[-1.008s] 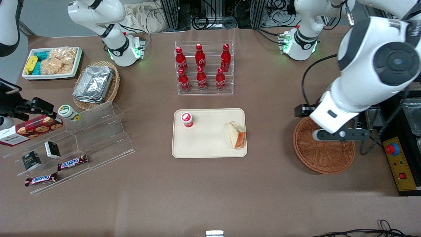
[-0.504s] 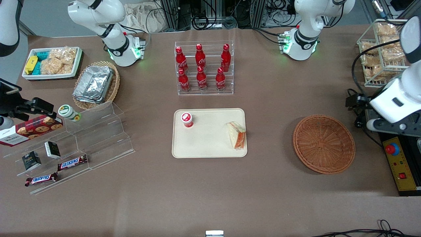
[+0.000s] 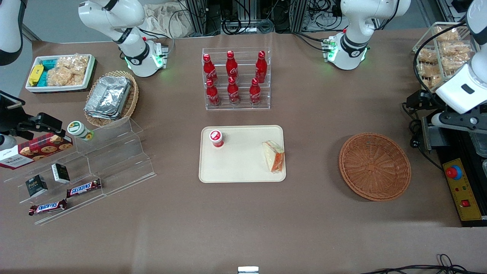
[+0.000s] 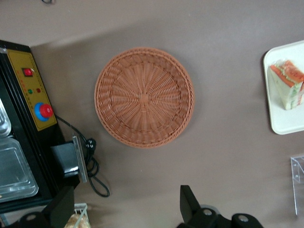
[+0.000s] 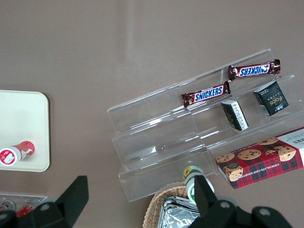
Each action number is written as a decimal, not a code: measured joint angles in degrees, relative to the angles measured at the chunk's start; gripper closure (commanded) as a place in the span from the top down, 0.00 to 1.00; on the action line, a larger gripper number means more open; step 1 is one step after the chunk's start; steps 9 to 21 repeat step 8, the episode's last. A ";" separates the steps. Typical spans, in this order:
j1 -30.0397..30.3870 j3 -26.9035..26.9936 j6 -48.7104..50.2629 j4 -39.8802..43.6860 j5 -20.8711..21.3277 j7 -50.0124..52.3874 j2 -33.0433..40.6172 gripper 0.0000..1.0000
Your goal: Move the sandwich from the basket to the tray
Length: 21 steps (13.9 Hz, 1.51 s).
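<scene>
We see the gripper [image 4: 126,213] with its two dark fingers [image 4: 190,206] spread wide apart, and nothing is between them. It hangs high over the counter [image 3: 243,220] at the working arm's end, close to that edge. Below it, off to one side, sits the round brown basket [image 4: 144,97] with nothing in it. The sandwich [image 3: 274,156] is a white bread wedge with orange and green filling. It lies in the cream tray [image 3: 236,167], at the tray's edge nearest the basket.

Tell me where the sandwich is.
The sandwich lies on the tray, at its edge toward the empty basket; the gripper hangs open high beside the basket.
</scene>
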State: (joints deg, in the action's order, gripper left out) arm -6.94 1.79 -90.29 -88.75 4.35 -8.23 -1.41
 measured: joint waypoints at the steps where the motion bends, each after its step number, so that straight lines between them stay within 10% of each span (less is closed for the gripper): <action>1: 0.00 0.00 -0.63 -1.01 -0.14 1.08 0.98 1.00; 21: 0.00 0.00 -3.51 -6.05 -2.62 6.24 4.02 1.00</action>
